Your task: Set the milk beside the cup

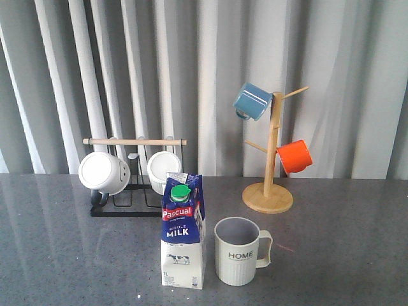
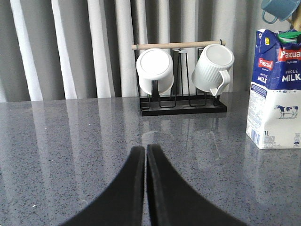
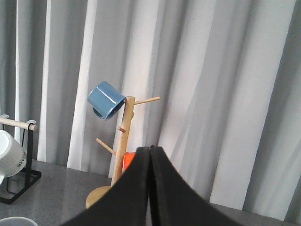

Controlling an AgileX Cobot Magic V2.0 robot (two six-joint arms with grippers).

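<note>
Milk carton upright on the table, long axis vertical, green cap on top. HOME mug just beside it at its 3 o'clock, small gap, handle pointing away from the carton, grey inside looks empty. Placement looks done.

Left gripper closed, holding nothing; carton lies at its 2 o'clock, well apart. Left arm looks nearer. Right gripper closed, empty, aimed at mug tree.

Rack behind holds white mugs.

Blue-and-white gabled milk carton with a green cap; cream ribbed ceramic mug printed "HOME" in black; speckled grey stone bench.
</note>
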